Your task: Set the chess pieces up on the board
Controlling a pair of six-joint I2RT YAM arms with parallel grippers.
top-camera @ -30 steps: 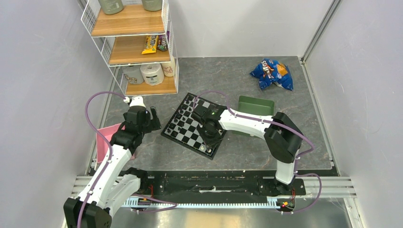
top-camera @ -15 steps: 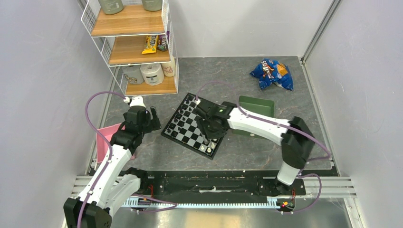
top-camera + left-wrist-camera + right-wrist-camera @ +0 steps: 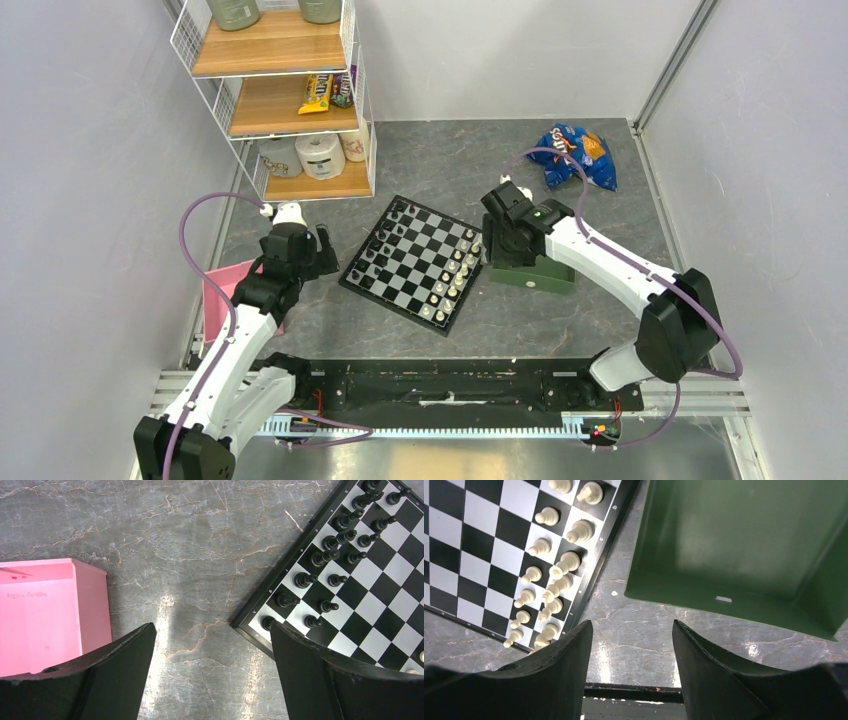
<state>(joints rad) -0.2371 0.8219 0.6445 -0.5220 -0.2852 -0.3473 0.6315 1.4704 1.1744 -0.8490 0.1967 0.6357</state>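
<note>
Board [image 3: 415, 262] sits mid-frame in the top view, flat on the worktop [image 3: 440, 160], turned like a diamond. White pieces [image 3: 455, 272] stand in two rows along its lower-right edge. Black pieces [image 3: 385, 240] line the upper-left edge.

Right arm [image 3: 600, 265]: right jaws hang just right of the board, over the near-left edge of the green tray [image 3: 540, 225]. In the right wrist view they're spread moderately wide with nothing between them, only bare worktop in the gap. White pieces [image 3: 556, 570] are up-left of the jaws on the board [image 3: 479, 545], not touching. The tray [image 3: 734, 540] fills the upper right, and the part in view looks empty.

Left arm [image 3: 240, 330]: left jaws are wide apart and hold nothing. They hover left of the board, well clear of the white pieces. In the left wrist view the gap frames bare worktop. A pink box [image 3: 45, 610] is at the left edge. The board's corner [image 3: 380, 590] with black pieces [image 3: 325, 555] is upper right, just beyond the right finger. One or two white pieces barely show at the lower-right edge.
</note>
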